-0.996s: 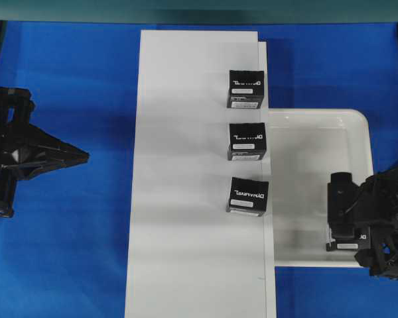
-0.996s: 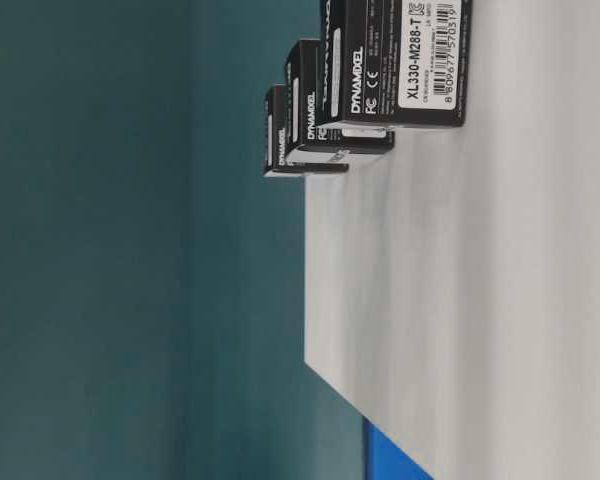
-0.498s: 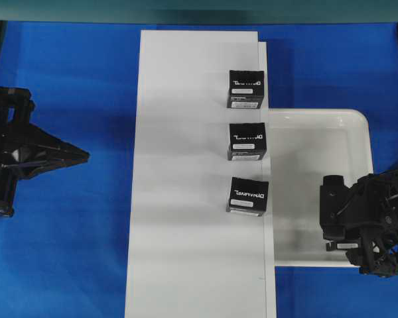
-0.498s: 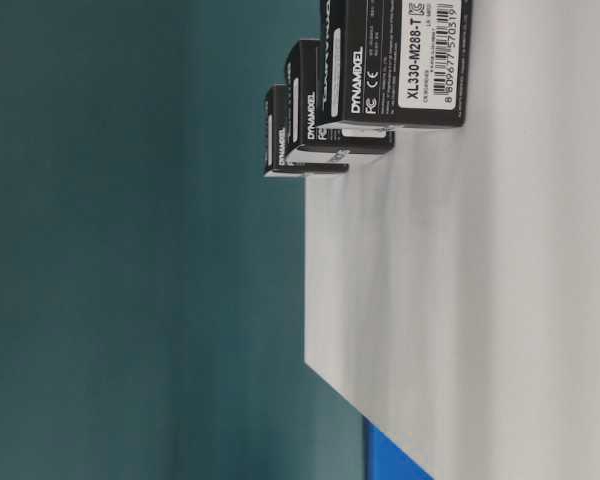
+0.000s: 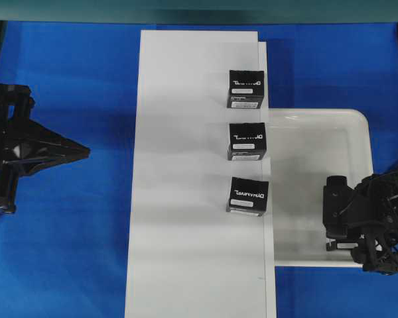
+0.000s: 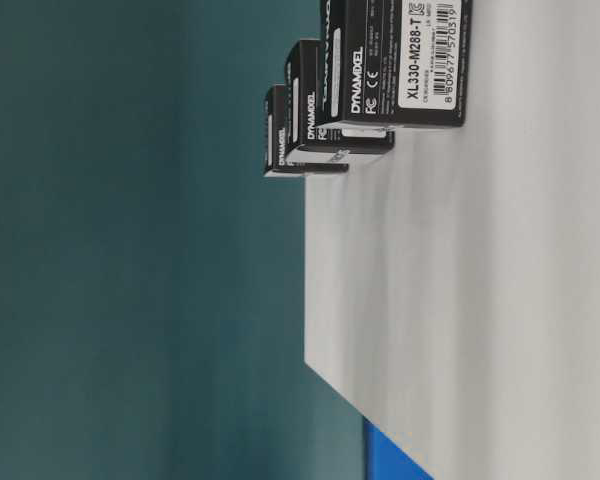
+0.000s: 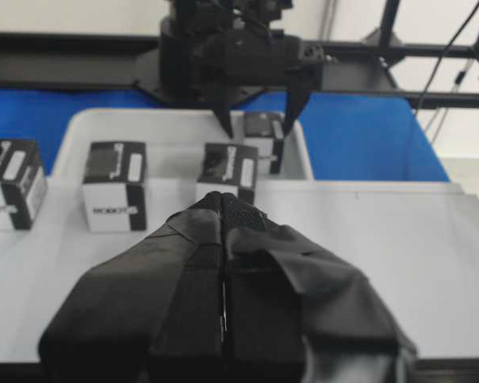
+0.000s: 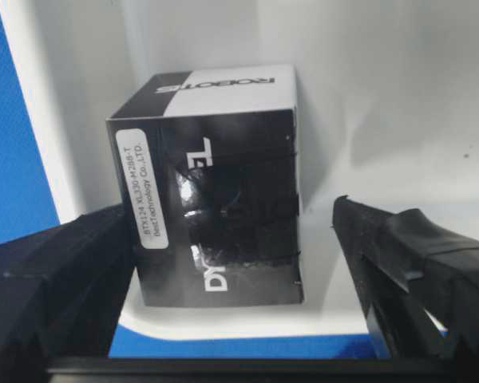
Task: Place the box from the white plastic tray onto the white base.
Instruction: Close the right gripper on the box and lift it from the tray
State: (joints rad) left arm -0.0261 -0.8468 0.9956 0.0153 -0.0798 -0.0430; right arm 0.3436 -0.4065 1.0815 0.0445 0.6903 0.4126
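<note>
Box (image 8: 215, 187) between open tool (image 8: 231, 263) fingers.

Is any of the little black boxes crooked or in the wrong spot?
Yes, a little. Three boxes stand in a row on the white base, but the nearest one is slightly twisted compared with the other two. A fourth box still sits in the white plastic tray, between the fingers of the open right hand.
</note>
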